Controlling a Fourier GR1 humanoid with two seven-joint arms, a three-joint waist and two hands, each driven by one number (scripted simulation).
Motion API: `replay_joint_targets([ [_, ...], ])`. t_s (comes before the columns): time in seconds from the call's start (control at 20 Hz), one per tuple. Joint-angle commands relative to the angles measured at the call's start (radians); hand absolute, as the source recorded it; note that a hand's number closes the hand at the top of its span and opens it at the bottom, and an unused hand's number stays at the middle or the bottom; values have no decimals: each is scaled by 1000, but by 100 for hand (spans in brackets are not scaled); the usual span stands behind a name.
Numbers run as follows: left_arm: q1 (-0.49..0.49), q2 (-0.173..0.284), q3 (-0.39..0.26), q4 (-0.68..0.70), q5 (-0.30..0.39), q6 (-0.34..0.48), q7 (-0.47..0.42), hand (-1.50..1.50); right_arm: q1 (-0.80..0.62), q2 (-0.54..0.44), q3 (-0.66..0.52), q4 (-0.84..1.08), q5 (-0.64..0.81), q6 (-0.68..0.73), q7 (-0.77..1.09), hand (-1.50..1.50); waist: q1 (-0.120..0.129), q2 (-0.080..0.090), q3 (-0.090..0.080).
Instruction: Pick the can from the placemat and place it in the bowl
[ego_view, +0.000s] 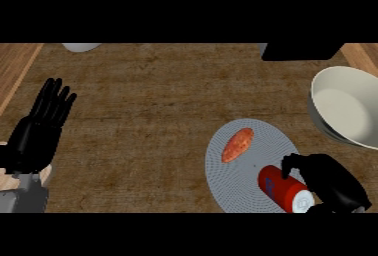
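Brown table (148, 110) carries a grey placemat (244, 192) at five o'clock. On it the red can (284, 189) lies tipped, right hand (332, 182) curled around it. Left hand (37, 132) rests spread at nine. Lifted carelessly, the slanted can might slip before reaching the bowl (347, 107) at two o'clock.

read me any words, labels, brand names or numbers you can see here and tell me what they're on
Nothing here can be read.
The can, red with a blue patch on its side: marking too blurred to read.
The bowl, placemat and orange food piece carry no text.
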Motion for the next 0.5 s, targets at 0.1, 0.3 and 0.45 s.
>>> replay_joint_targets([
  [0.1, 17, -6, 3, -50, -11, 32, 31, 0, 119, -250, -204, -105, -33, -144, -162, 150, -8, 0, 1],
  [0.3, 5, -11, 7, -32, -19, 24, 8, 0, 173, -325, -324, -209, -45, -231, -48, 150, -20, -1, -1],
  [0.45, 39, -6, 26, -33, -8, 9, -5, 0, 212, -414, -459, -258, -142, -269, -34, 150, -30, -4, -1],
])
